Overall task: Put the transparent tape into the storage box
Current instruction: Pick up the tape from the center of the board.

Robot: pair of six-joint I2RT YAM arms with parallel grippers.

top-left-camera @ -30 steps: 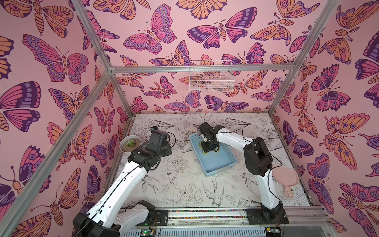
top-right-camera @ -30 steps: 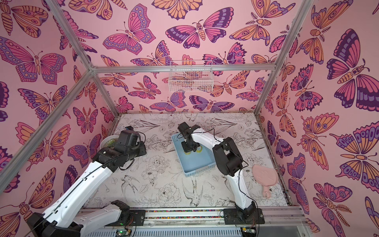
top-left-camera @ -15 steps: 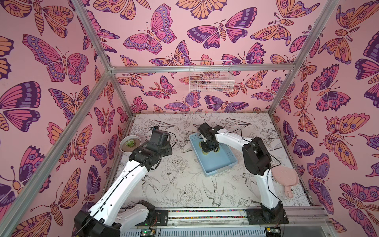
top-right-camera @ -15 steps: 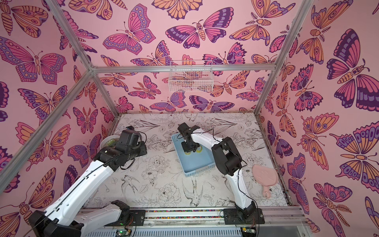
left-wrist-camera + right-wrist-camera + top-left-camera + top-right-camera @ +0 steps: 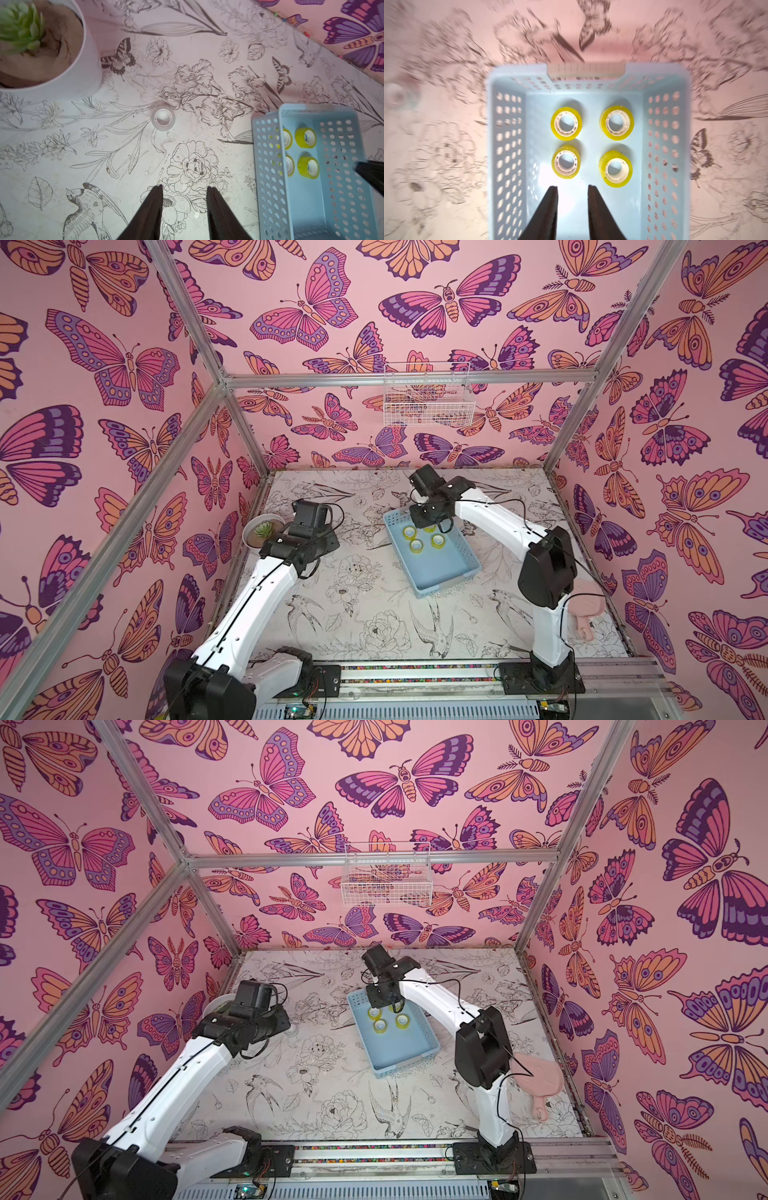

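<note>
Over the storage box [image 5: 440, 572], your right gripper [image 5: 572, 187] has just let go. A second ago its fingers were pressed together low in the box; now they stand apart with nothing between them. Four yellow-tinted tape rolls [image 5: 566, 123] lie flat on the box floor in a rough square, so that drop looks finished. I cannot tell which roll went in last.

Your left gripper [image 5: 185, 188] hovers above the table beside the box, on the left arm's side, with its fingers spread and empty.

The left wrist view shows sharply what the right wrist view only smears: one clear tape roll [image 5: 163, 120] lies flat on the table. It is outside the box, well apart from its wall, toward the succulent pot [image 5: 52, 68]. The top views barely show it.

Only the right wrist view shows all four boxed rolls whole. From the left wrist, two sit half hidden behind the perforated wall. By my judgement the task is not done, and that clear roll looks like your left gripper's next pick.
</note>
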